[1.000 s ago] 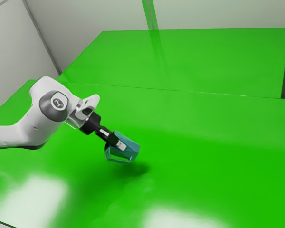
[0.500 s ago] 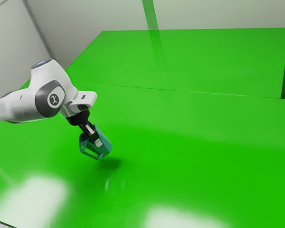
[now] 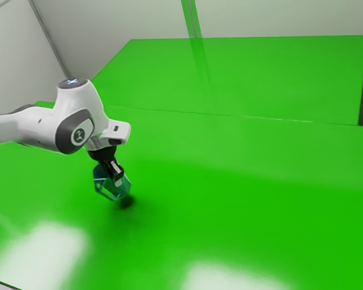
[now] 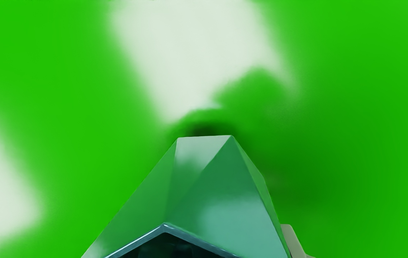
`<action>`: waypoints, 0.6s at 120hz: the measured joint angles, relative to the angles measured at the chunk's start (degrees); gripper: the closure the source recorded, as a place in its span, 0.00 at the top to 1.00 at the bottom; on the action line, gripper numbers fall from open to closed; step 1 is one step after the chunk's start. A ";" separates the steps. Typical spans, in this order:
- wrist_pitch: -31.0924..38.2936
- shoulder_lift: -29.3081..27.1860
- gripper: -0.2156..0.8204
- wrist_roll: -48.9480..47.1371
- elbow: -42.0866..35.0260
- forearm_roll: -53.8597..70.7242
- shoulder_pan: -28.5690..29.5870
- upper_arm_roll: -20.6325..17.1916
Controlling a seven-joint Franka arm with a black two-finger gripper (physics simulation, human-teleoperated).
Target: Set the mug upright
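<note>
The mug (image 3: 126, 186) is in the hand (image 3: 117, 177), held low over the bench (image 3: 260, 199), on the exterior view's left half and well in from the bench's far edge. The hand looks closed on it, the fingers kept apart only by what they grip; how wide that gap is I can't tell, as the far finger is hidden. In the wrist view a pale fingertip (image 4: 292, 240) lies along the outside of the mug's wall, with the mouth facing back to the hand and the base toward the bench. The mug leans, its low side down by a dark shadow (image 3: 127, 202); whether it touches there I can't tell. Most of the turning seems done, and what is left is levelling and setting down. I'd roll the wrist a little further until the base lies flat to the bench, then lower straight and slowly, letting the whole base take the weight before easing the fingers apart. Landing on one edge could make it rock or tip over, and a sideways pull on release could drag it, so back off along the line of the fingers. As for pose, the arm (image 3: 39, 127) reaches in from the exterior view's left with its forearm close to level, then bends down at the wrist, so that the hand points steeply downward, slanting a bit toward the exterior view's right.
</note>
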 joint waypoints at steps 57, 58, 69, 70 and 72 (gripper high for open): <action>1.41 4.51 0.03 -6.41 1.61 1.26 0.15 -0.02; 1.33 4.51 0.03 -6.48 1.66 1.25 0.17 -0.02; 0.64 4.80 0.03 -7.23 1.94 1.13 0.41 -0.08; 0.59 4.84 0.03 -7.29 1.95 1.12 0.42 -0.08; 0.50 4.91 0.03 -7.41 1.96 1.11 0.42 -0.09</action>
